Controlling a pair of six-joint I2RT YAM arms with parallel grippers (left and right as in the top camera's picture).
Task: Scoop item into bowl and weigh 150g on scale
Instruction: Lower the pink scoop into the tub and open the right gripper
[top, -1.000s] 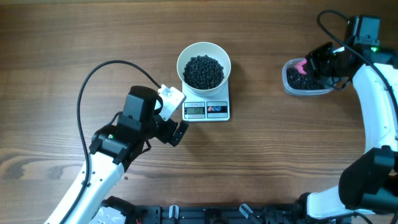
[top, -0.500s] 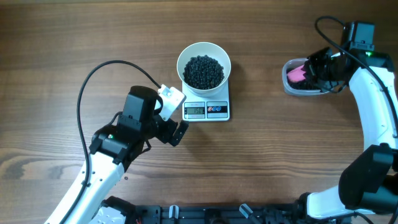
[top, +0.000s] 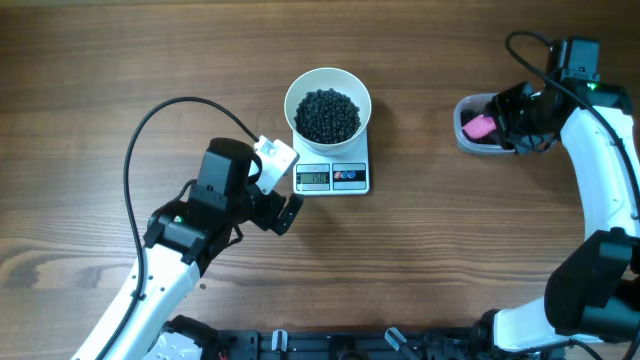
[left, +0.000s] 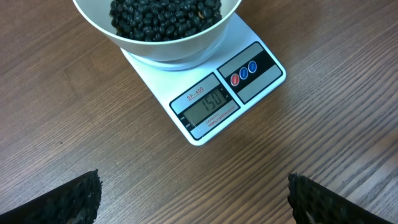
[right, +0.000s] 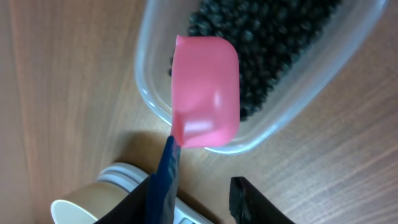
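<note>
Beans (top: 327, 115) are lying heaped in the bowl (top: 296, 92), which is sitting on the scale (top: 350, 178) with its display (left: 207, 106) reading 150, so the weighing is looking done. The right gripper (right: 199, 196) is hanging well off to the robot's right at the clear tub (right: 155, 106), jaws standing parted wider than the blue handle (right: 169, 165) of the pink scoop (right: 205, 90), whose long axis is running from the fingers into the tub. The left gripper (top: 284, 187), spread wide and gripping nothing, is belonging to the nearer arm, the scale lying just ahead.
</note>
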